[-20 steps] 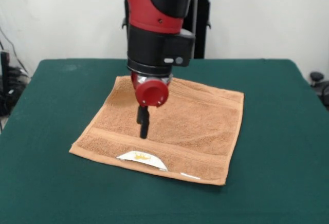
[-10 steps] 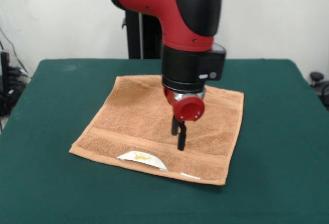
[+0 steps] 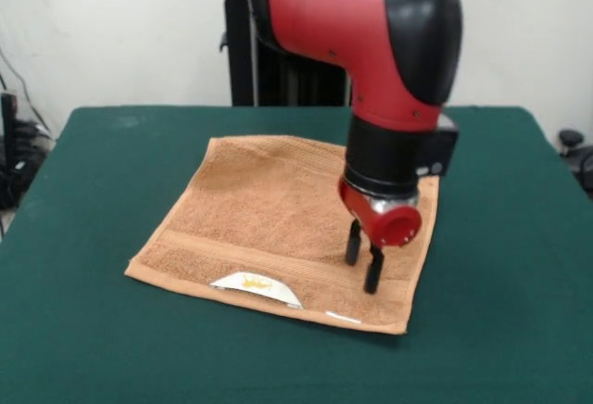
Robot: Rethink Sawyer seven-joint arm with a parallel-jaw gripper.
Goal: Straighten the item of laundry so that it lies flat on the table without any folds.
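The light-brown terry towel (image 3: 278, 223) lies spread on the dark green table (image 3: 102, 348), roughly square and turned a little. Its near edge has a white label with a yellow mark (image 3: 255, 285). My gripper (image 3: 363, 260) hangs over the towel's near right part, close above the border band. Its two black fingers (image 3: 373, 270) stand a small gap apart with nothing between them. The arm hides the towel's far right corner.
The robot's black pedestal (image 3: 269, 70) stands behind the table's far edge. Dark equipment sits off the table at the left (image 3: 14, 158) and right (image 3: 576, 149) edges. Green cloth surrounds the towel on all sides.
The arm has swung from the towel's middle left to its near right part, and the gripper has come lower. The fingers have stayed open. The towel has not moved.
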